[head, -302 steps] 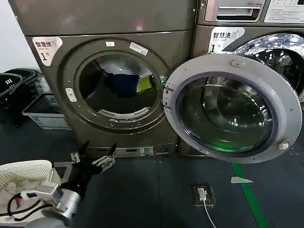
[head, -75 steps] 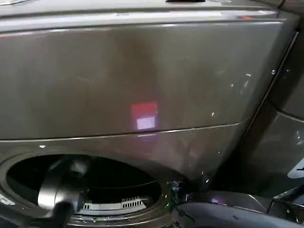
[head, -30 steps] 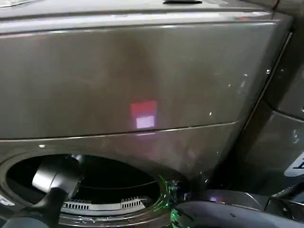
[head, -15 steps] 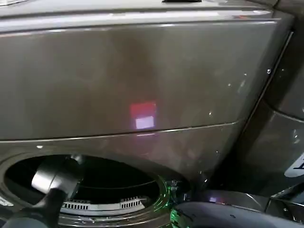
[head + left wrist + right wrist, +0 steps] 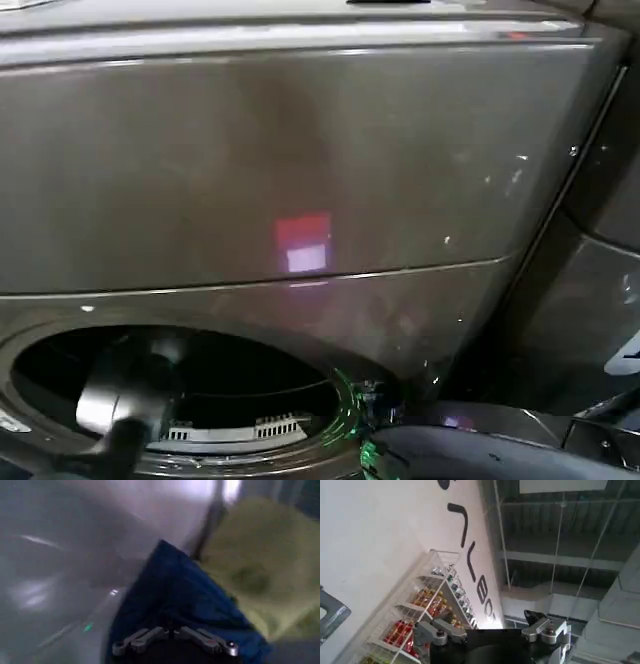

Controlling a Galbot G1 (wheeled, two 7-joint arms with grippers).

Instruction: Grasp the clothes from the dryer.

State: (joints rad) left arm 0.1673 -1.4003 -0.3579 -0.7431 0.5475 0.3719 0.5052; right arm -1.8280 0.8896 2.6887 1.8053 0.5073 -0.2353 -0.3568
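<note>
Reaching into dryer (image 5: 300, 180), left gripper (image 5: 175, 641) jaws shut over blue cloth (image 5: 175, 600); orientation unclear.

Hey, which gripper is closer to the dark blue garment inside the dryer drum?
Left. The left gripper is inside the drum, right at the blue garment; the right gripper points up at a wall and ceiling, away from it.

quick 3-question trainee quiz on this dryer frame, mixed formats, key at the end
1. True or false: the left arm reaches into the dryer drum opening.
2. In the left wrist view, which garment lies directly ahead of the left hand? A) blue garment B) yellow-green garment C) a white towel
3. Fill in: the right hand points up toward a wall, a wire ____ and the ceiling.

Key: 1 true; 2 A; 3 rack
</note>
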